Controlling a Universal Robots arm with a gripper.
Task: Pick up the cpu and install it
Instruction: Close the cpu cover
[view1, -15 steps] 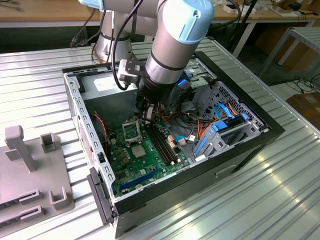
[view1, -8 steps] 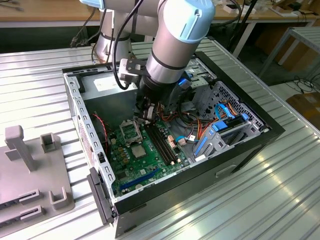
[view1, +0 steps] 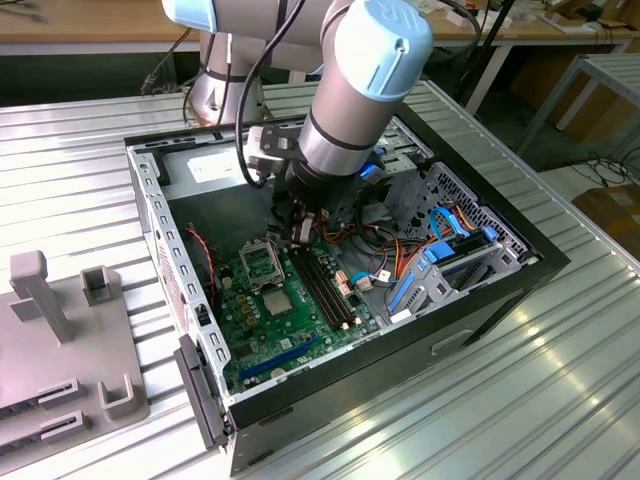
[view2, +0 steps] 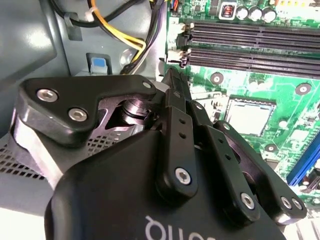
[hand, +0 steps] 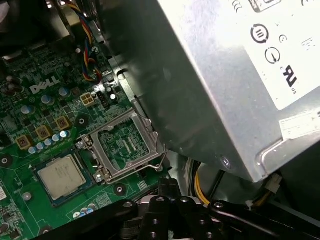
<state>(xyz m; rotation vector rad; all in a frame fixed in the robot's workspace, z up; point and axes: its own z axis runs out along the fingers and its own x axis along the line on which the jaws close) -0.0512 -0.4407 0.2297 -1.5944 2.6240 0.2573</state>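
Note:
The cpu is a small silver square with a thin green rim, lying flat in its socket on the green motherboard; it also shows as the cpu and the cpu. Beside it the metal socket frame stands swung open. My gripper hangs low inside the computer case, above the board between the socket and the memory slots, apart from the cpu. In both wrist views the gripper has its fingers closed together, with nothing visible between them.
The open black computer case lies on a ribbed metal table. A silver power supply stands close beside the gripper. Black memory slots, coloured cables and a blue drive bracket crowd the case. Grey fixtures sit at the exterior view's left.

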